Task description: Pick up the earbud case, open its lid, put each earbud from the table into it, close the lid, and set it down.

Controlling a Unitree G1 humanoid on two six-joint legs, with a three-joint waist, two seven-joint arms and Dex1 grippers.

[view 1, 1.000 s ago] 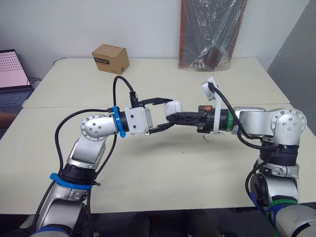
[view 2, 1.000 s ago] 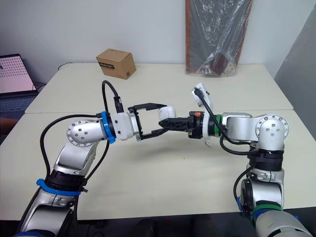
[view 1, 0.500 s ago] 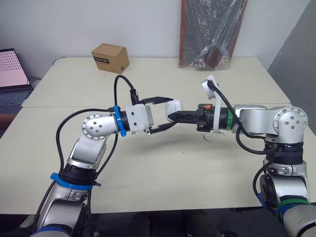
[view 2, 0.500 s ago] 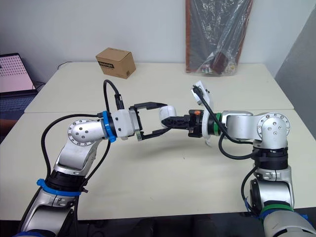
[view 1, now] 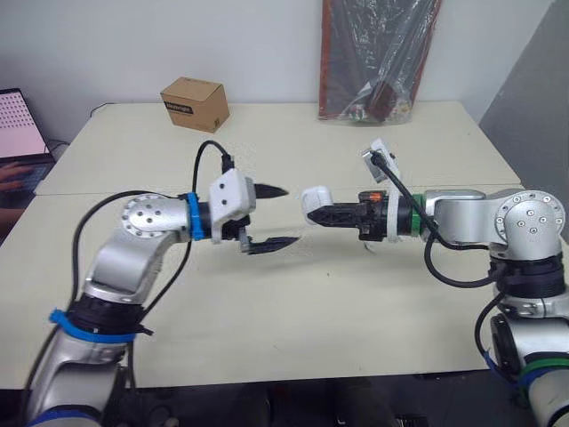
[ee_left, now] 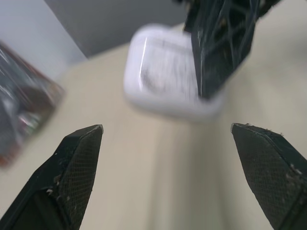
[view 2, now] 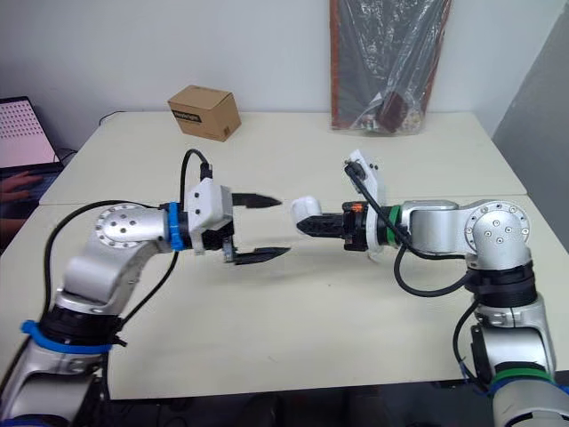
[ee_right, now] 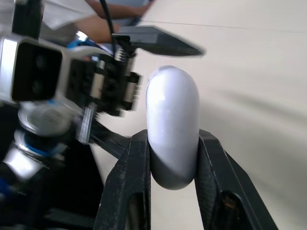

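The white earbud case (view 1: 314,197), lid closed, hangs above the table's middle with my right gripper (view 1: 323,213) shut on it; the right wrist view shows the case (ee_right: 172,120) pinched between both fingers. My left gripper (view 1: 284,215) stands open a short way to the left of the case, pointing at it and touching nothing. From the left wrist view the case (ee_left: 163,72) lies ahead, beyond my open fingertips (ee_left: 81,143). A small white piece (view 1: 369,246), partly hidden, lies on the table under my right forearm.
A cardboard box (view 1: 195,102) stands at the back left of the cream table (view 1: 293,311). A plastic-wrapped dark board (view 1: 378,62) leans against the wall at the back right. A laptop (view 1: 20,120) and a person's hand (view 1: 18,169) are off the left edge.
My left gripper, whose fingers held the case, has drawn back to the left and now stands apart from it. The right gripper now holds the case.
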